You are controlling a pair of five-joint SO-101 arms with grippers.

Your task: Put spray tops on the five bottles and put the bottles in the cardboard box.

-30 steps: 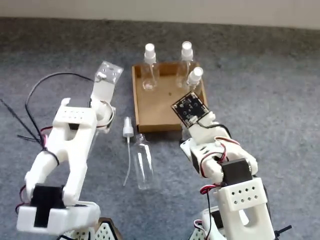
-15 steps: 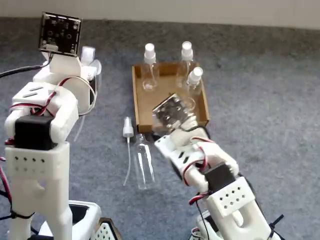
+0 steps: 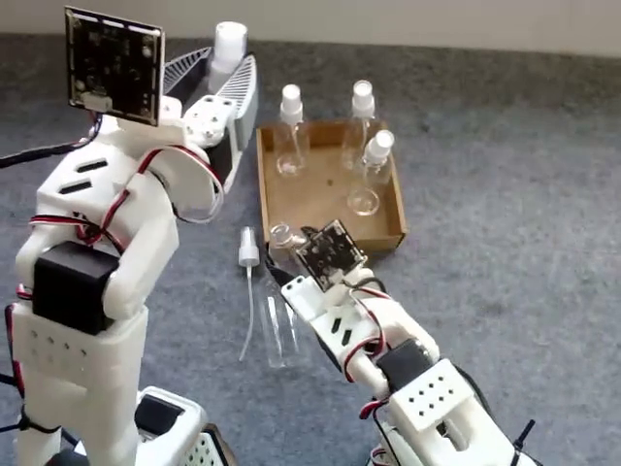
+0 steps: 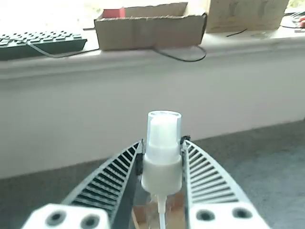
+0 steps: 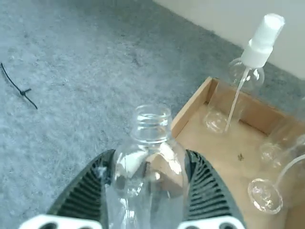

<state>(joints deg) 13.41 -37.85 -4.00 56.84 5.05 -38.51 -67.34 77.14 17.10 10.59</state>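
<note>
While the raised left end effector (image 4: 162, 143) clamps a spray top (image 4: 163, 160), right end effector (image 5: 150, 156) clamps a bottle (image 5: 151, 125).

A grey, carpet-like tabletop (image 3: 505, 291) carries a shallow cardboard box (image 3: 310, 209) toward its far side. Just off the box's near corner lies a loose spray top (image 3: 248, 254) — its thin tube trailing nearer. A black cable tie (image 5: 22, 90) lies well apart.

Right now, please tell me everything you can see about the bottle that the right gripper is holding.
The bottle is clear plastic, as it looks, with rounded shoulders and a short ridged neck. Its mouth is open and uncapped. It looks empty. The right gripper is shut on its body, black ribbed fingers on both sides. Its neck points upward.
</note>
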